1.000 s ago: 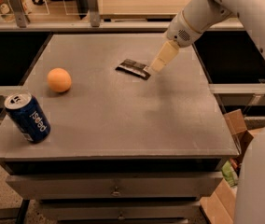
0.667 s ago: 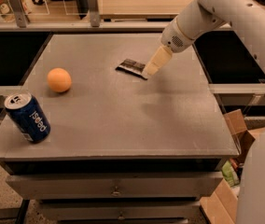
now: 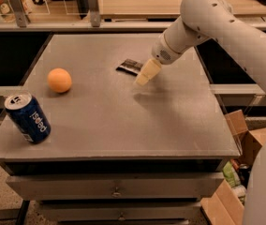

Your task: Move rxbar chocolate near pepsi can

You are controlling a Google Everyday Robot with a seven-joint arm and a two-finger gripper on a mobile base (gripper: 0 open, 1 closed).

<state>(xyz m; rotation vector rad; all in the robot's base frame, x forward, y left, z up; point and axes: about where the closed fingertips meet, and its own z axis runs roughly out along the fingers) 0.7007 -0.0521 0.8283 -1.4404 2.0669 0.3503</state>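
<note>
The rxbar chocolate (image 3: 129, 66) is a small flat dark bar lying on the grey table (image 3: 123, 121) toward the back middle. Its right end is hidden behind my gripper (image 3: 141, 81), whose pale fingers reach down just in front and to the right of the bar, low over the table. The pepsi can (image 3: 28, 117) is dark blue with white lettering and a silver top. It stands upright at the front left corner of the table, far from the bar.
An orange ball-shaped fruit (image 3: 59, 80) sits on the left side of the table, between the bar and the can. Cardboard boxes (image 3: 245, 139) stand on the floor to the right. A counter with railing posts (image 3: 93, 6) runs behind the table.
My gripper has moved left and forward along the table, from the bar's right side to just in front of its right end. The bar, fruit and can have not moved.
</note>
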